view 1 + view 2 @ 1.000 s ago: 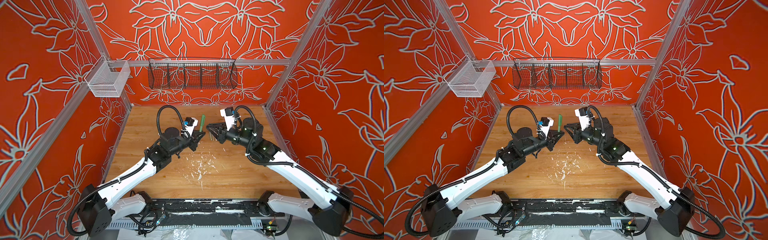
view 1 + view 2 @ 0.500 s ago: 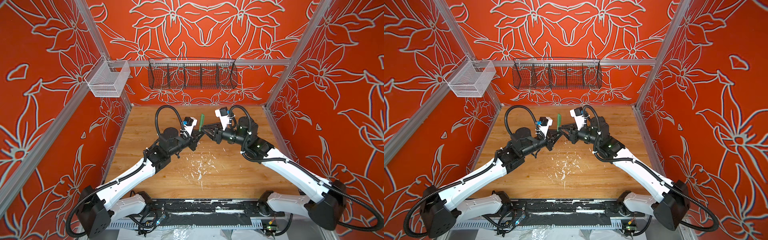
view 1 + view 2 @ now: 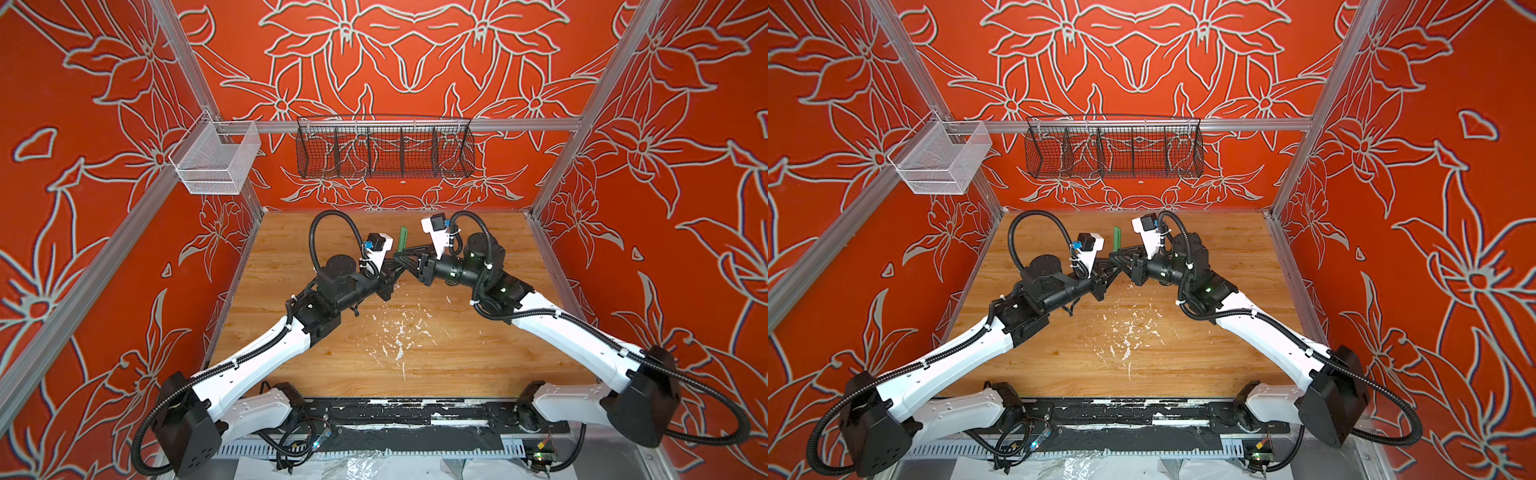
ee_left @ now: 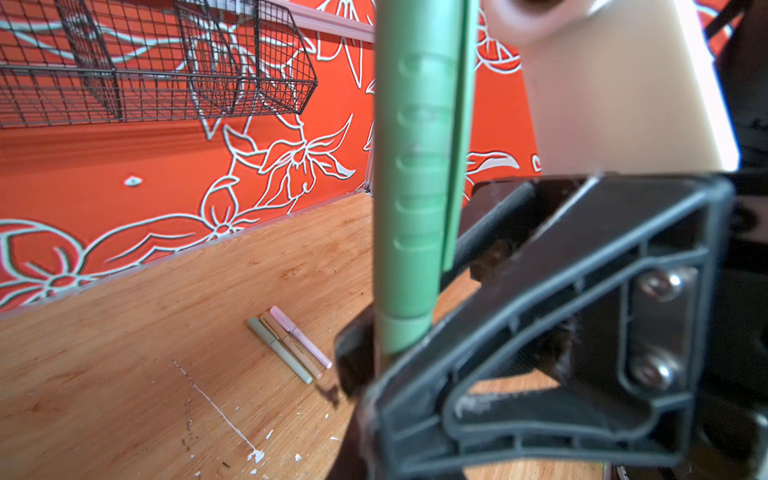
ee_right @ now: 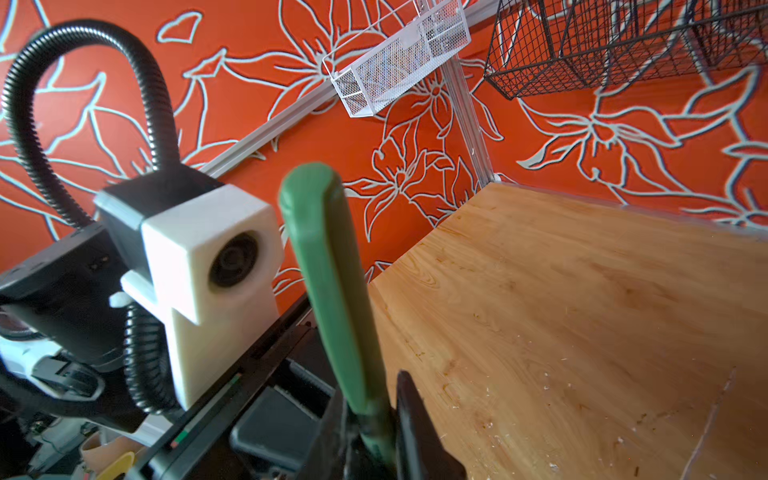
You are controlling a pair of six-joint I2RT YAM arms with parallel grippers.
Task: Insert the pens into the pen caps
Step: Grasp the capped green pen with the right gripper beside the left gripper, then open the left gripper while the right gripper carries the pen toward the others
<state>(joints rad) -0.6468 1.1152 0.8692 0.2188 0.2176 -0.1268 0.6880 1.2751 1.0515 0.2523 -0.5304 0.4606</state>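
Left wrist view puts the green pen (image 4: 400,336) right in front of the lens. It stands upright, and its ribbed green cap (image 4: 415,166) with the clip is already over the barrel. A paler band of barrel shows just below the cap's rim.

The right pincer (image 5: 370,411) is clenched on the pen low down; in the right wrist view the shaft rises from between its fingers. The left pincer (image 3: 392,268) is clenched too, tip to tip with the right one at the pen's foot. It seems to grip the barrel's lower end, though its pads are hidden.

Beyond and below both pincers, three other pens (image 4: 291,345), grey-green, tan and pink, lie side by side and touching on the table (image 4: 104,374). All three appear capped.

This looks like the last pen, at the seating step. To do it well, the pincers should hold cap and barrel on one line and press straight along it. A thin shaft gripped so near its end can pivot between the pads if pushed sideways. The pale band suggests the cap may not be fully home, but that cannot be told for sure. One pincer should let go only once the other has a firm hold.
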